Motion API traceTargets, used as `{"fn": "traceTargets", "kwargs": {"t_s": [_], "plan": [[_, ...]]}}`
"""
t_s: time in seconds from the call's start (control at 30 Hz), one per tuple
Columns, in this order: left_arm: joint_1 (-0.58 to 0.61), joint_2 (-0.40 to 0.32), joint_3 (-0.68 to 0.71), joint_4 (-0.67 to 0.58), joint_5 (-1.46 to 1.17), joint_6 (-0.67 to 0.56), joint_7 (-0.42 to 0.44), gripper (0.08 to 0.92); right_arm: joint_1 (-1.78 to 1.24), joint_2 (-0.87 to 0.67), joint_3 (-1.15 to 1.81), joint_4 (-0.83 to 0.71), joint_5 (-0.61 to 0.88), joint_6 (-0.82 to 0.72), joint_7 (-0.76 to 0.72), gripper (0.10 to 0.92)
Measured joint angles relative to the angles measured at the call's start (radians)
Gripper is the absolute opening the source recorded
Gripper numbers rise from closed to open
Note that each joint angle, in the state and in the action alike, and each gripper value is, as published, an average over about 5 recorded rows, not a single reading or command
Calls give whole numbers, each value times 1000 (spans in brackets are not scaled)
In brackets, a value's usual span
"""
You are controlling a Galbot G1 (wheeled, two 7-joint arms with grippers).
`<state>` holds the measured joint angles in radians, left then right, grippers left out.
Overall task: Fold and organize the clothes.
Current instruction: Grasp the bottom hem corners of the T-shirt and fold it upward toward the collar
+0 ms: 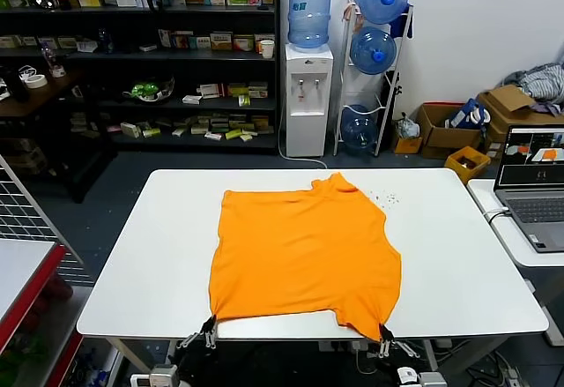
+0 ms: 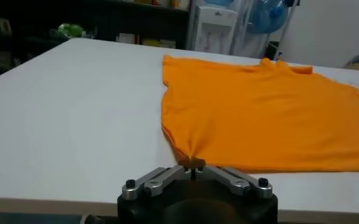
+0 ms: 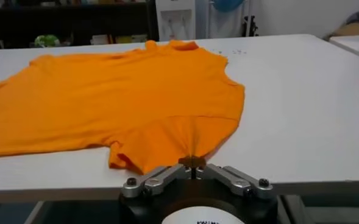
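The bright orange T-shirt (image 1: pixel 304 250) lies spread flat on the white table (image 1: pixel 150 255), neck toward the far edge, no lettering showing. My left gripper (image 1: pixel 210 327) is at the table's front edge, shut on the shirt's near left corner (image 2: pixel 193 159). My right gripper (image 1: pixel 384 331) is at the front edge too, shut on the near right corner (image 3: pixel 192 160), where the fabric bunches into a small fold. In the left wrist view the shirt (image 2: pixel 264 115) stretches away from the jaws; in the right wrist view the shirt (image 3: pixel 118 100) does the same.
A laptop (image 1: pixel 531 184) sits on a side table at the right. A red-edged table with a wire rack (image 1: pixel 26 228) stands at the left. Behind the table are a water dispenser (image 1: pixel 307 96), shelves and cardboard boxes (image 1: pixel 458 131). Small dark specks (image 1: pixel 385 197) lie near the shirt's far right.
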<state>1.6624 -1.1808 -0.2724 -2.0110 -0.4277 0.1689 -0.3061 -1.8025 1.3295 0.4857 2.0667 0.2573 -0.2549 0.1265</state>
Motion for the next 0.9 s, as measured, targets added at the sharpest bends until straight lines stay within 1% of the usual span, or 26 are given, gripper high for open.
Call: {"fn": "traceTargets", "kwargs": {"t_s": [0.23, 0.43, 0.63, 0.9], "plan": [[72, 39, -3, -83, -13, 2, -22, 90, -92, -29, 8, 68, 9, 22, 15, 123], [86, 56, -8, -114, -25, -3, -20, 90, -92, -45, 6, 78, 13, 53, 28, 123], [59, 68, -18, -118, -33, -29, 10, 90, -16, -54, -2, 68, 38, 56, 50, 123], [-23, 88, -17, -89, -55, -57, 41, 90, 133, -76, -14, 22, 88, 30, 66, 123]]}}
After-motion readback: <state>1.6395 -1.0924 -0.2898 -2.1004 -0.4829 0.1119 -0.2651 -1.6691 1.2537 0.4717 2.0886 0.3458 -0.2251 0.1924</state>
